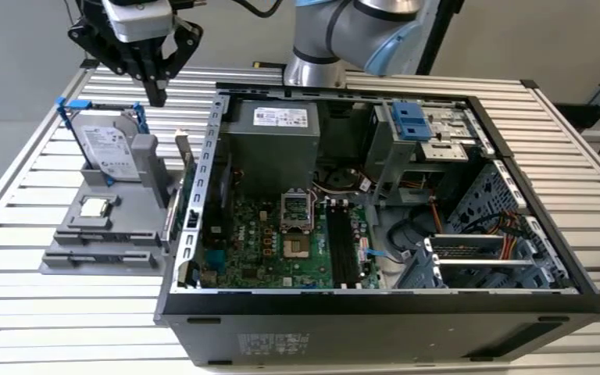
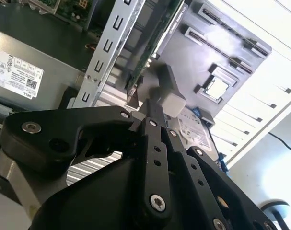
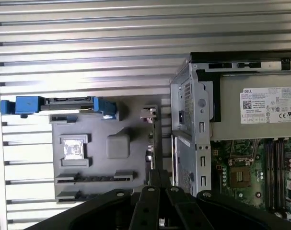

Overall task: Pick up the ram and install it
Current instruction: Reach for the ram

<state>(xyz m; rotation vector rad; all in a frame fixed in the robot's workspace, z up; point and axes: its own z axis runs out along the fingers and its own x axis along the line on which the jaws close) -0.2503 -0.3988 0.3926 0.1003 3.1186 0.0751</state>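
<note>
Exterior view has the gripper point(image 1: 156, 98), fingers together and empty, above the grey holder's point(image 1: 102, 234) far end, an expansion card standing on edge just right and nearer, long axis near-to-far.

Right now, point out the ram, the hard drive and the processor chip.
ram point(image 2: 159, 36), second wrist view, thin strips in the grey holder's long slots.
hard drive point(image 1: 107, 148), exterior view, labelled face.
processor chip point(image 1: 94, 207), exterior view, silver top.
</note>
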